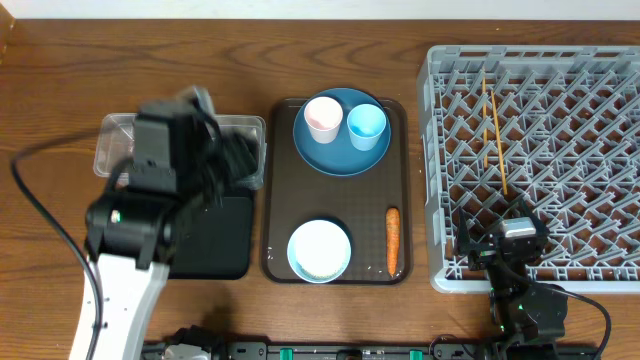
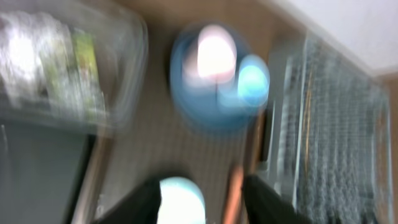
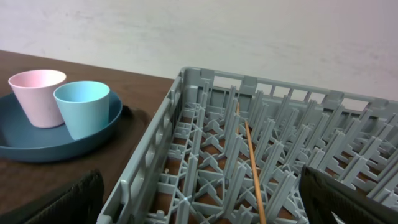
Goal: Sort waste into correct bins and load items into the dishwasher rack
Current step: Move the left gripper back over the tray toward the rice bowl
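Note:
My left gripper point(image 1: 238, 165) is open and empty, hovering over the right end of the clear tub point(image 1: 113, 142) and the black tray point(image 1: 215, 250). Its wrist view is blurred; it shows white paper wads point(image 2: 22, 56) and a green-yellow wrapper point(image 2: 84, 56) in the tub point(image 2: 124, 62). The blue plate point(image 1: 340, 155) holds the pale pink cup point(image 1: 323, 118) and the light blue cup point(image 1: 366, 125). The white bowl point(image 1: 320, 250) and the carrot point(image 1: 393, 240) lie on the brown serving tray point(image 1: 275, 180). My right gripper point(image 3: 199, 199) is open and empty at the grey rack's point(image 1: 600, 100) front left corner.
Wooden chopsticks point(image 1: 493, 130) lie across the rack's pegs, also in the right wrist view point(image 3: 252, 168). The serving tray sits between the bins and the rack. My left arm covers part of the tub and black tray from above.

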### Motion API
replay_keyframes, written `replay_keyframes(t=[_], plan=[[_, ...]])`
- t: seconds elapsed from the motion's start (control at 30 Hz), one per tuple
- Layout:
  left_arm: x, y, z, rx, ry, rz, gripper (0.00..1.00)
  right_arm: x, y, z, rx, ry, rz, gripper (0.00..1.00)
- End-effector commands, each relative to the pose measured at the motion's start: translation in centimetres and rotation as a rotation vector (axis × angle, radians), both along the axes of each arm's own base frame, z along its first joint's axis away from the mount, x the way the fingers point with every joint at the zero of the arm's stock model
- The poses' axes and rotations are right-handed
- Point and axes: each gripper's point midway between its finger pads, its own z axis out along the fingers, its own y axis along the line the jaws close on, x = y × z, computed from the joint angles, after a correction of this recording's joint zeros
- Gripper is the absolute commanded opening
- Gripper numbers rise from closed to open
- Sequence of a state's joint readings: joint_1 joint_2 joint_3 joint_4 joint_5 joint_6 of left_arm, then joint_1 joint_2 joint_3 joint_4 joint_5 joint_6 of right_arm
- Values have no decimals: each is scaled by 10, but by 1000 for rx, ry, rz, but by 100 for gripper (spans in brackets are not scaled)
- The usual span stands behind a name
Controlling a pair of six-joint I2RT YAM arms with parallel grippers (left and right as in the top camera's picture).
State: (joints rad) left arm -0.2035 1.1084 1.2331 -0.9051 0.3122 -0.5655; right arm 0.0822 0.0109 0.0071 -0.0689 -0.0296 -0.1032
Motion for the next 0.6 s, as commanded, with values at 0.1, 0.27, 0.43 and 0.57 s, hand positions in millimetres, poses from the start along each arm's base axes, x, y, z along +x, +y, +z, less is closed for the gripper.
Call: replay_keyframes(t=[0.1, 0.27, 0.43, 0.57], plan=[[-61, -46, -33, -31, 222, -201, 61, 0, -3, 0, -2, -1, -11, 99], [-75, -87, -51, -31, 257, -320, 67, 0, -3, 0, -2, -1, -11, 99], [-74, -112, -79, 75, 289, -300, 67, 0, -3, 0, -2, -1, -11, 99], [-75, -136, -106, 165, 296, -351, 67, 0, -3, 0, -2, -1, -11, 99]])
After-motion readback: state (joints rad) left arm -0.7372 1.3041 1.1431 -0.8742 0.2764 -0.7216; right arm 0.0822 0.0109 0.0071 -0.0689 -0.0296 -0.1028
